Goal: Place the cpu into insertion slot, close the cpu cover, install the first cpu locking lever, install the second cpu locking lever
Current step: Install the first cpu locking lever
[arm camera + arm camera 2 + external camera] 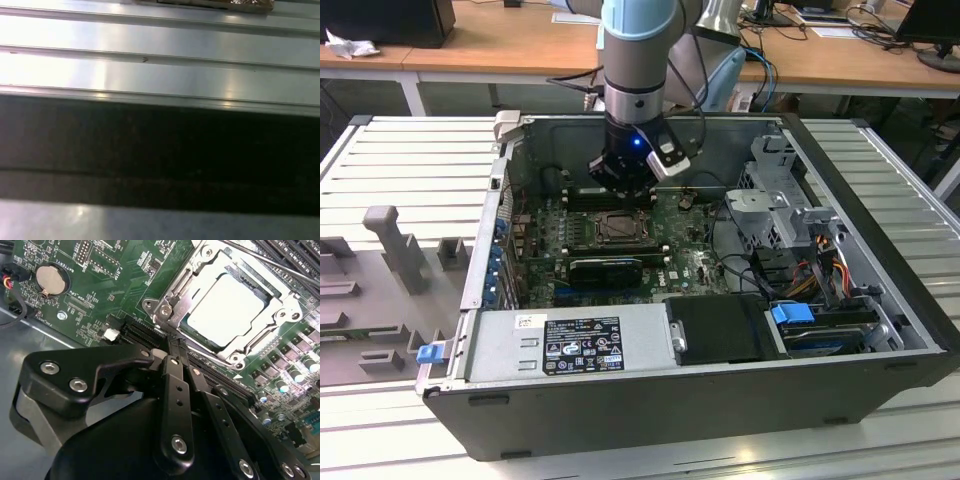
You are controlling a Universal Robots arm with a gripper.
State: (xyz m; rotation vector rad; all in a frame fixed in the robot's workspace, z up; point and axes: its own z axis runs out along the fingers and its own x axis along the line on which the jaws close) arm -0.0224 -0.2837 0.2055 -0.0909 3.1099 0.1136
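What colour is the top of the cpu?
Pale silver-grey, clearest in the second wrist view: the cpu.

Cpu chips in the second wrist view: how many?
1. The cpu sits in the insertion slot, framed by the cpu cover, just past the claw. The claw covers some board, so more may be hidden.

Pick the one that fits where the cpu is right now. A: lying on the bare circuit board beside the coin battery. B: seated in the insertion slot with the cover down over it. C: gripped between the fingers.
B: in the second wrist view the cpu lies inside the insertion slot, with the cpu cover framing its pale top, and the gripper sits beside the socket with nothing between its fingertips.
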